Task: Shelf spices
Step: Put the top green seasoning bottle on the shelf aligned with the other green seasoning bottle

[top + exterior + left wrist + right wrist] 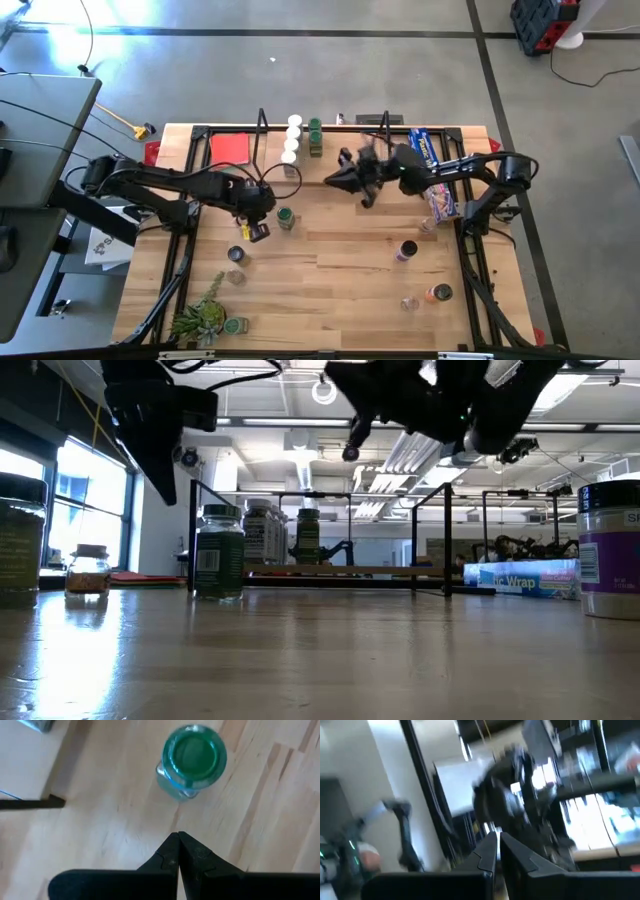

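A spice jar with a green lid (194,757) stands upright on the wooden table (286,217), just ahead of my left gripper (178,838), which hovers shut beside it (260,226) and touches nothing. My right gripper (498,839) is nearly shut, raised above the table's middle (335,181), near the shelf. The shelf (330,130) sits at the far edge, with white-topped jars (293,136) and green-topped jars (315,137) standing on its board. More jars stand scattered on the table: (237,254), (407,250), (440,293).
A flat red square (230,148) lies left of the shelf. A long blue box (435,172) lies under the right arm. A green plant (205,316) and another jar (236,325) sit at the near left corner. Bare wood shows in the table's middle.
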